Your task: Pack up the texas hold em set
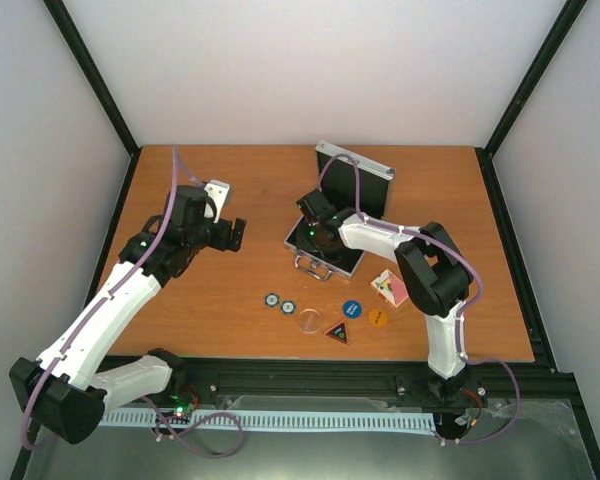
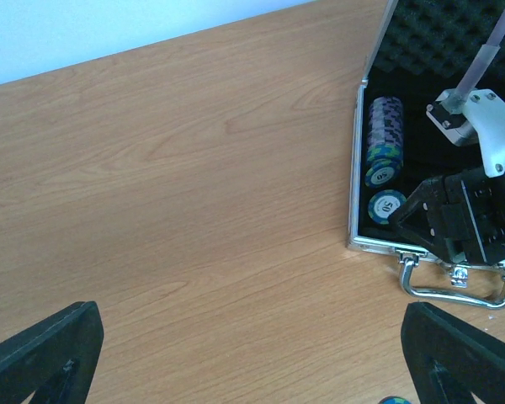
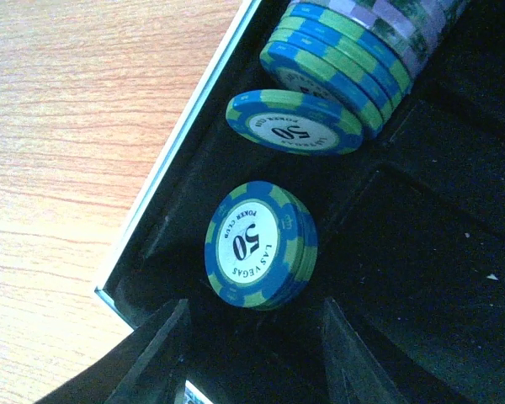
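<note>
The right fingers [image 3: 156, 358] stand part open, a little wider than the short stack [image 3: 259, 246] of blue-and-green 50 chips whose lower edge sits just at their tips. No contact shows, so the stack appears free rather than gripped. It stands on edge in the chip groove along the left wall of the case [image 3: 181, 147], by the front left corner. It is apart from the long row [image 3: 345, 50] of chips nearer the hinged lid, and one loose chip [image 3: 295, 124] lies tilted between them.

The step in hand looks like seating chips in this groove. To do it well, the fingers should stay lined up with the groove and press the short stack toward the row, so the tilted chip stands up and the gap shuts. They should then rise straight out without dragging a chip along.

The left fingers [image 2: 46, 353] are spread fully with nothing between them, over bare bench [image 2: 168, 194] left of the case. Toward the bench's near edge, two chips [image 1: 271, 299], round buttons [image 1: 352, 309], a triangular button [image 1: 337, 332] and the red-backed deck [image 1: 391, 288] await packing.
</note>
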